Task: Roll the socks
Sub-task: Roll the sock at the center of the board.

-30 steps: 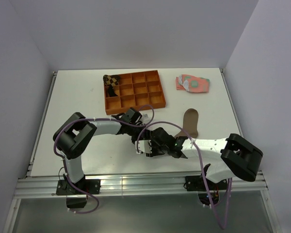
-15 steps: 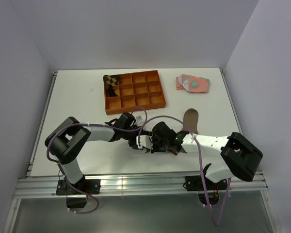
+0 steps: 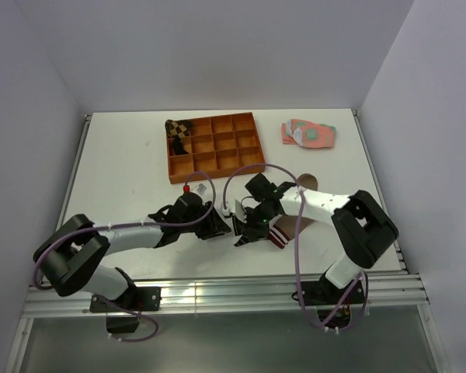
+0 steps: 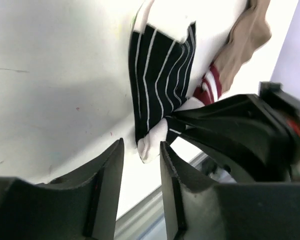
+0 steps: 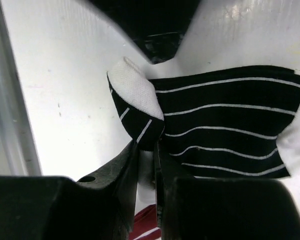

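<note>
L fingers (image 4: 162, 162) are spread w/ nothing clamped btwn them. The white tip of the black sock (image 4: 160, 80) lies just off their tips, flat on the bench (image 4: 50, 75). Risk here: if L closes w/o reaching further in, it prob. nips only that loose white corner. It could also skid over the cloth, shove the sock toward the other fingers & bunch it up.

Just past that tip, R fingers (image 5: 134, 156) are pinching a folded-over edge of the black sock beside its white end, nearly together w/ only fabric btwn. The bite looks thin, right at the fingertips. A pull or twist to start the roll could let the cloth slip out & the turn flop open. Both sets of fingers also sit v. close, almost tip to tip in the top view, so a knock is poss. if both move in at once.

Beyond R fingers lies the tan sock (image 3: 305, 182). Its maroon-and-white cuff is just beside them, its leg running away from their tips. Can't tell if the cuff touches the black sock. If R rolls w/o gathering both, only the black one winds up. The cuff could also snag & drag, leaving the pair skewed.
</note>
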Available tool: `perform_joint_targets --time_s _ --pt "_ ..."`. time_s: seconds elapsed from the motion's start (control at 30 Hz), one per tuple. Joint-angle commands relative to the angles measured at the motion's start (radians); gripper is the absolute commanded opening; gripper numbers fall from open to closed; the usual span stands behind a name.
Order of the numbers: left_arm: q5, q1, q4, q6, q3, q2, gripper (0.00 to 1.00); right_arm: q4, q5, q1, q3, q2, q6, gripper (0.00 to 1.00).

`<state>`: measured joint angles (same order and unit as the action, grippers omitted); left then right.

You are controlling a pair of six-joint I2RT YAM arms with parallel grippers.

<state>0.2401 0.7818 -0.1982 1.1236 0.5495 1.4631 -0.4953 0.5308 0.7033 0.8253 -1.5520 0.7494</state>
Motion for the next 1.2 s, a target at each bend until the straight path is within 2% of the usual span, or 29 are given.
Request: perform_joint_targets --time_s 0.0,0.07,0.1,0.2,0.37,0.47,0.57,0.6,0.87,1.17 --pt "-0.229 0.045 -0.02 -0.007 -0.017 -0.099 0.41 -0.188 0.101 -0.047 0.125 -0.091 0.01 0.18" --pt "-0.304 0.095 -0.012 -0.028 -0.019 -0.128 0.41 -0.236 0.142 -0.07 0.187 -0.162 0.016 0.18" --pt "-0.39 0.138 -0.006 -0.037 -0.025 -0.151 0.42 -0.283 0.156 -0.091 0.208 -0.187 0.022 0.18" --pt "-0.493 0.218 -0.033 -0.053 -0.057 -0.19 0.45 -0.359 0.189 -0.126 0.29 -0.275 0.024 0.18" --pt "-0.657 0.313 -0.162 -0.132 -0.1 -0.196 0.48 -0.474 0.23 -0.162 0.425 -0.422 0.022 0.18" --pt "-0.728 0.373 -0.242 -0.258 -0.095 -0.147 0.47 -0.58 0.267 -0.183 0.507 -0.505 0.057 0.18" --pt "-0.771 0.431 -0.309 -0.449 -0.071 -0.11 0.48 -0.672 0.293 -0.208 0.567 -0.566 0.085 0.19" --pt "-0.766 0.453 -0.329 -0.487 -0.056 -0.101 0.5 -0.71 0.301 -0.212 0.583 -0.579 0.091 0.19" --pt "-0.644 0.458 -0.359 -0.732 0.033 0.011 0.54 -0.804 0.298 -0.235 0.66 -0.668 0.123 0.2" --pt "-0.47 0.404 -0.356 -0.797 0.064 0.075 0.55 -0.802 0.288 -0.235 0.664 -0.668 0.108 0.2"
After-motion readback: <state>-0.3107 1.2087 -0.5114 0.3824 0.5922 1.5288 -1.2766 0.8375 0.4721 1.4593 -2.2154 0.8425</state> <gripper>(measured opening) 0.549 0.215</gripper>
